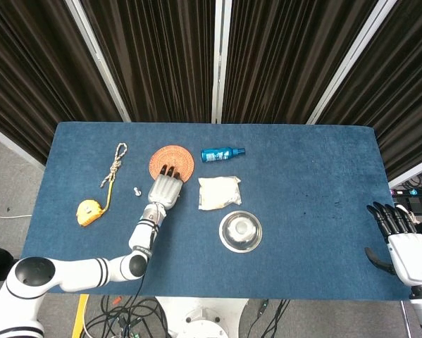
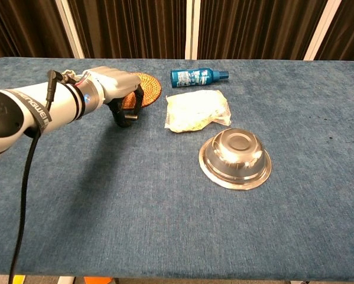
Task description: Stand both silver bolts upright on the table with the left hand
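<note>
Reaching over the second silver bolt point(image 2: 128, 118), our left robot hand point(image 1: 165, 189) sits low on the blue counter point(image 1: 302, 169) just in front of the woven rattan coaster point(image 1: 172, 159), fingers curled down around the spot where that bolt lies. From the chest view we see only a short stub of bright metal between the dark fingers point(image 2: 119, 114) — whether the hand already grips it or merely cages it, we cannot tell.

The first silver bolt point(image 1: 136, 190) looks finished: in the head view it shows as a small pale dot just left of the hand, which we read as its end seen from above, so it appears to stand upright. By our judgement the task is about half done, with the second bolt yet to be tipped onto its head and let go.

Both bolts are short, shiny and small against the hand, so they should topple easily on the cloth-like surface.

Our right robot hand point(image 1: 401, 243) rests at the counter's far right edge, fingers spread and holding nothing, well apart from the steel bowl point(image 2: 236, 157), plastic bag point(image 2: 196, 110) and blue bottle point(image 2: 197, 76).
</note>
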`<state>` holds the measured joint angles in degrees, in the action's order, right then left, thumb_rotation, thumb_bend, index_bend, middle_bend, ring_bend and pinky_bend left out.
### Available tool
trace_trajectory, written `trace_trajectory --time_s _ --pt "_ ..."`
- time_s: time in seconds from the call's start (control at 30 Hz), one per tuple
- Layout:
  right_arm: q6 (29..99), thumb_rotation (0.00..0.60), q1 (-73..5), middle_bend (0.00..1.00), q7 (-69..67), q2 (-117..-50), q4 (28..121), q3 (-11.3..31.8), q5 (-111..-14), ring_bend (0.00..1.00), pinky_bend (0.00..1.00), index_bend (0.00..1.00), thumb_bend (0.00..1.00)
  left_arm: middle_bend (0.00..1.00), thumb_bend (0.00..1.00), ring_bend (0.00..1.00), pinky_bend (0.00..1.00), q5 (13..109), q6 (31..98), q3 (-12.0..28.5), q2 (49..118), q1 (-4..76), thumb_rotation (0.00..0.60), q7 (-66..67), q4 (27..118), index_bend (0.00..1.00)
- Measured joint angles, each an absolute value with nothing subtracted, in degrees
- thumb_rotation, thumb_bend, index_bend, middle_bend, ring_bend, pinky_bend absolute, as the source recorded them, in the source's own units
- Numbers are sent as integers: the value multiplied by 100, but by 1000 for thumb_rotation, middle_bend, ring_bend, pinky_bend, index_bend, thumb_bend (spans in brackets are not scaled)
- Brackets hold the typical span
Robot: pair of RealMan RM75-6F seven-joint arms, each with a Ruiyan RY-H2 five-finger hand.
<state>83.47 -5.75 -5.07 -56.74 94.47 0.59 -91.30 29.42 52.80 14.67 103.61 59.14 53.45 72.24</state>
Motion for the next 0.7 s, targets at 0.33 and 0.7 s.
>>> trace_trajectory --time_s 0.33,0.7 --pt "8359 600 -557 65 -534 -5688 9421 56 -9122 0 0 0 220 171 352 28 0 2786 5301 1332 10240 6053 600 5369 7537 469" --pt "8347 600 -556 73 -526 -5682 9420 65 -9100 0 0 0 221 172 341 28 0 3271 5595 1148 10403 6064 600 5170 7280 484"
